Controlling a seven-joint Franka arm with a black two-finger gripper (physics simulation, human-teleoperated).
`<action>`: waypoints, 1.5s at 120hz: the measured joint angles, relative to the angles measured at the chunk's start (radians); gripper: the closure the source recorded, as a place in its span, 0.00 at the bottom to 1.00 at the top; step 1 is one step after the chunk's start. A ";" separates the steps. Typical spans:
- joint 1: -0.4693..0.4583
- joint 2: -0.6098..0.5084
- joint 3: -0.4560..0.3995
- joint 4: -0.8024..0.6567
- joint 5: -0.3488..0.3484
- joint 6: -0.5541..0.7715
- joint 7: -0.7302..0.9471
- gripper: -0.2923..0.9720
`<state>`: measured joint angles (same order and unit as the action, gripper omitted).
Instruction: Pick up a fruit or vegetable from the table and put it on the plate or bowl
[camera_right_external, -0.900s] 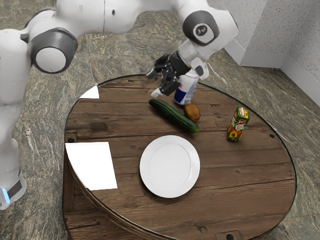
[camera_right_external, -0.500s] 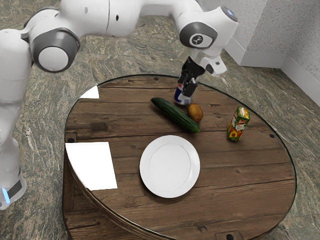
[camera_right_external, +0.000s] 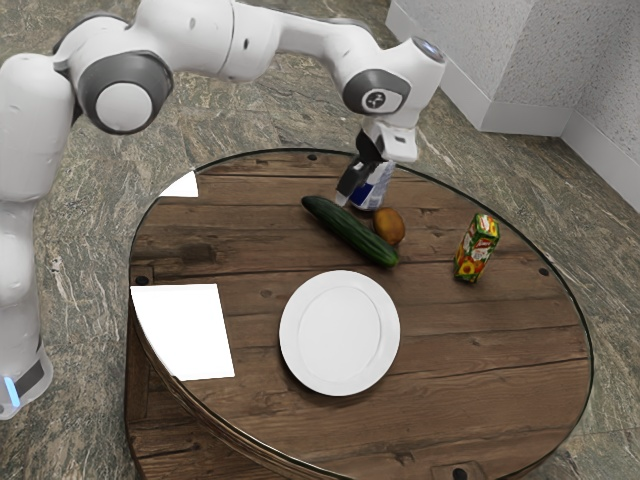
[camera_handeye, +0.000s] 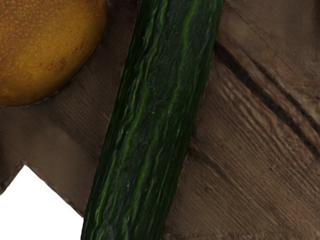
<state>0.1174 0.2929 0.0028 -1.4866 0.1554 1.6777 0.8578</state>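
Note:
A long dark green cucumber (camera_right_external: 350, 230) lies slantwise on the round wooden table (camera_right_external: 480, 350), with a brown-orange round fruit (camera_right_external: 390, 225) close beside it. In front of them sits an empty white plate (camera_right_external: 340, 332). My black gripper (camera_right_external: 356, 182) hangs just above the cucumber's far end, in front of a blue and white can (camera_right_external: 380, 186). In the wrist view the cucumber (camera_handeye: 155, 120) runs straight under my hand, very close, and the fruit (camera_handeye: 45, 45) lies beside it.
A red and green juice carton (camera_right_external: 476, 248) stands upright toward the exterior view's right. A white sheet (camera_right_external: 182, 330) lies near the table's left edge and a smaller white patch (camera_right_external: 182, 185) at its far left rim.
My hand has swung from the cucumber's far left side over to the can, turned, and come down closer over the cucumber's far end. The cucumber and the fruit have shifted slightly to the right; the plate and carton have stayed in place.

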 joint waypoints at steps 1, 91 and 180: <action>0.000 0.001 0.001 -0.005 -0.001 0.005 0.007 0.23; -0.061 -0.076 0.085 -0.256 -0.089 0.238 0.382 0.23; -0.059 0.002 0.123 -0.253 -0.097 0.423 0.480 0.55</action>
<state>0.0586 0.2954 0.1257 -1.7398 0.0585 2.1004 1.3380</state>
